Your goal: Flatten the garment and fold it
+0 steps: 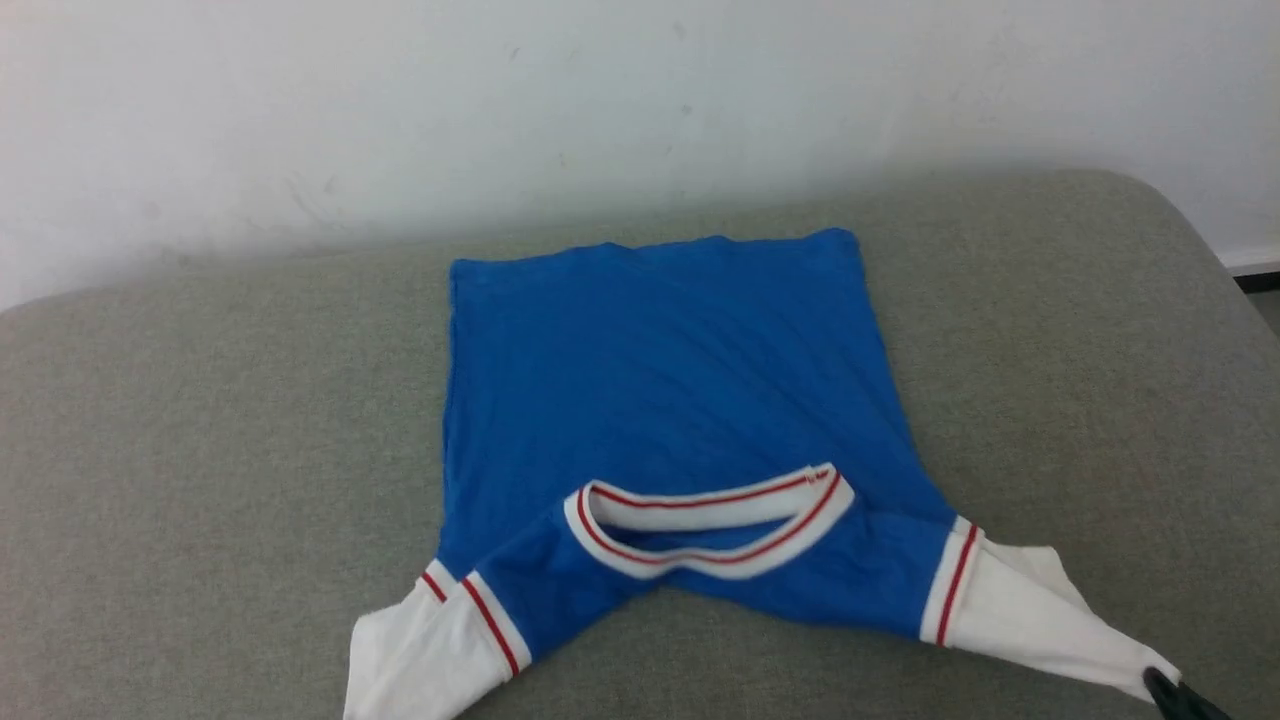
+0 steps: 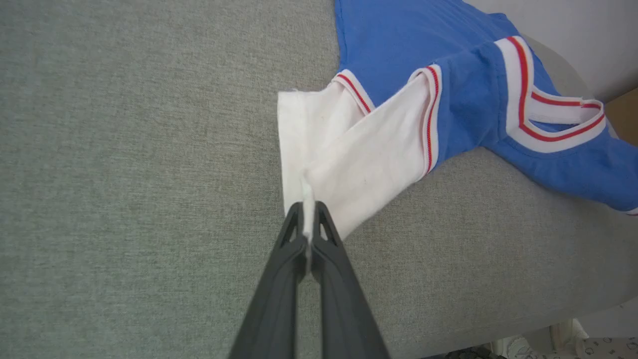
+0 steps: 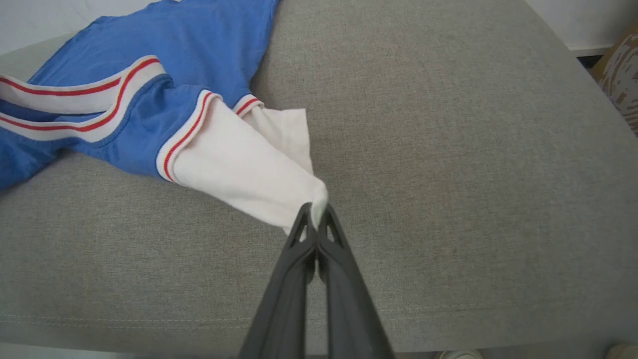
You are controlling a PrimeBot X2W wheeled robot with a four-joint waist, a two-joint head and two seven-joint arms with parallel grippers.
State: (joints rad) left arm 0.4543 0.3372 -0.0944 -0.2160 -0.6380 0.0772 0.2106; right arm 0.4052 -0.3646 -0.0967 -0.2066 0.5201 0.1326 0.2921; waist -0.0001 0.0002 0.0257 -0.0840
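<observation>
No legible text, label, brand, number or sign in any view. Garment (image 1: 660, 380): visible blue face plain, nothing readable on collar band or sleeve ends. Grey padded surface (image 1: 200, 450) around garment: nothing readable.

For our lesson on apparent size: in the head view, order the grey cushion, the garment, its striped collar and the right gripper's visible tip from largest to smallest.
1. grey cushion
2. garment
3. striped collar
4. right gripper, cut off at the corner; this ranks just its visible tip.
</observation>
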